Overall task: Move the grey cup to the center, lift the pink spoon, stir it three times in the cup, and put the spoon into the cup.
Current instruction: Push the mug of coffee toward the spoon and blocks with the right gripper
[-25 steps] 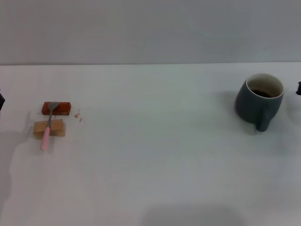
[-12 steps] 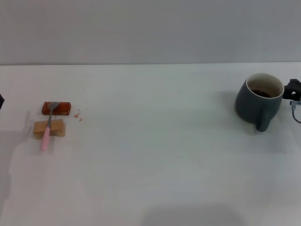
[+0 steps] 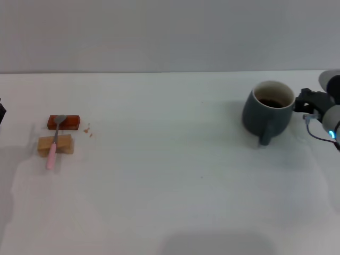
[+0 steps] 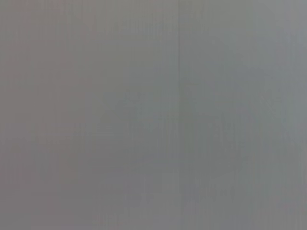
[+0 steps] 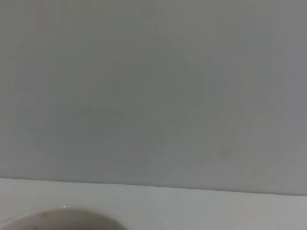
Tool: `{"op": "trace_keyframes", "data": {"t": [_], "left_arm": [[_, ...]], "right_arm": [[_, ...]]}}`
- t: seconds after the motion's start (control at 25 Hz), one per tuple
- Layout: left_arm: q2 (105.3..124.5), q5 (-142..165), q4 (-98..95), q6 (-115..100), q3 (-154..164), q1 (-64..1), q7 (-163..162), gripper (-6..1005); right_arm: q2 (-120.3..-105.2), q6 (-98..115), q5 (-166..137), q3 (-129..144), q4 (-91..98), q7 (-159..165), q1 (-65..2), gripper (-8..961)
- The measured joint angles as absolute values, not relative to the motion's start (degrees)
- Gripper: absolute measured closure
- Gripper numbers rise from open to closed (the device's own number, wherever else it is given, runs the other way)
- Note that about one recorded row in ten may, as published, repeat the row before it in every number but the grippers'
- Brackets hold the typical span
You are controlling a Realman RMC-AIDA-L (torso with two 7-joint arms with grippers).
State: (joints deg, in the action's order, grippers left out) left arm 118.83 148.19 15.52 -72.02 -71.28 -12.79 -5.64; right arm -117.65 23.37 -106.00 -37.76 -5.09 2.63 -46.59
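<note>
The grey cup [image 3: 267,112] stands on the white table at the right, handle towards me, dark liquid inside. My right gripper [image 3: 309,102] is at the cup's right side, against its wall. A pale curve of the cup's rim [image 5: 62,216] shows at the edge of the right wrist view. The pink spoon [image 3: 52,149] lies at the far left across a tan wooden block [image 3: 55,144], its metal bowl resting on a red-brown block [image 3: 64,122]. Only a dark sliver of my left gripper [image 3: 1,112] shows at the left edge, far from the spoon.
A few small reddish crumbs [image 3: 88,130] lie right of the blocks. The white table [image 3: 170,175] runs back to a grey wall. The left wrist view shows only plain grey.
The right gripper has come in from the right edge and the cup has slid left towards the middle, still upright. The spoon and blocks have not moved.
</note>
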Motion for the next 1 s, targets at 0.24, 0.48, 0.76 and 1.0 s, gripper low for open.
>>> {"op": "trace_keyframes", "data": {"t": [0.24,0.48,0.76,1.0], "left_arm": [[118.82,148.2,15.5,-71.7,-71.3,-13.0,-5.5,163],[118.82,148.2,15.5,-71.6,-71.3,-13.1,-5.3,163],[118.82,148.2,15.5,-71.6,-71.3,-13.1,-5.3,163],[118.8,148.2,15.5,-71.6,-71.3,-13.1,-5.3,164]], "right_arm": [[-117.94,22.3,-108.4,-37.7,-7.5,2.6,-47.4,953],[-118.34,20.4,-113.4,-37.7,-11.9,2.6,-48.3,953],[-118.76,18.8,-116.5,-37.7,-14.8,2.6,-49.6,953],[-118.83,17.3,-118.3,-37.7,-17.4,2.6,-51.0,954]]}}
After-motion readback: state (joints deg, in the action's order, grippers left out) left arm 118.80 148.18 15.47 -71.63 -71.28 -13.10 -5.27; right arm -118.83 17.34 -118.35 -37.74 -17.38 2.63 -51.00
